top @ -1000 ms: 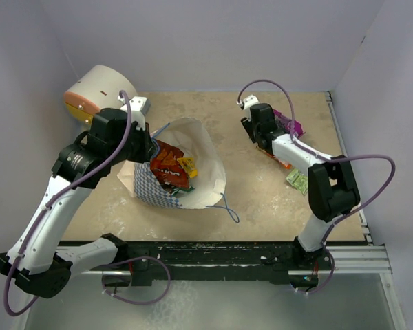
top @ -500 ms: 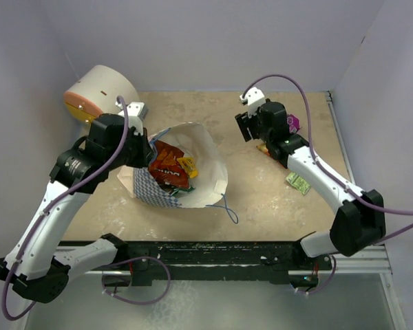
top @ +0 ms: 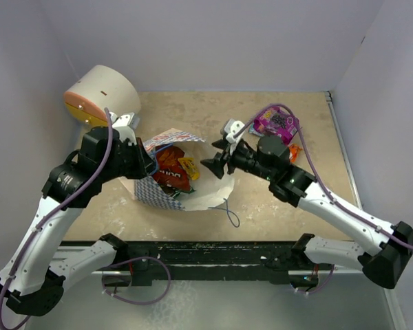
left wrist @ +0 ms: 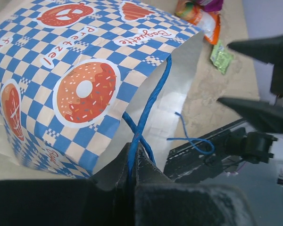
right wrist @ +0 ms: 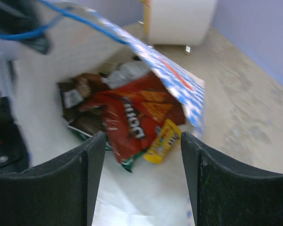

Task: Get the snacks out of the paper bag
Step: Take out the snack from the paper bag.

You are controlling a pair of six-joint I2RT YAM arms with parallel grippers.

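This is a robotics lab test cell. Plain lavender walls (top: 213, 41) box in a beige tabletop (top: 261, 199) on three sides. A left arm (top: 51, 206) and a right arm (top: 337, 210), both white and black, are bolted to a black rail (top: 193, 252) at its near edge, with purple cables (top: 109, 134) looping loose. A bag (top: 210, 182) of snacks (top: 171, 168) lies on this bench.

My left gripper (left wrist: 134, 153) is pinched tight on a blue cord (left wrist: 150, 99) of the paper bag (left wrist: 85, 89), elbow raised behind it. My right gripper (right wrist: 141, 140) gapes wide, arm stretched out behind it.
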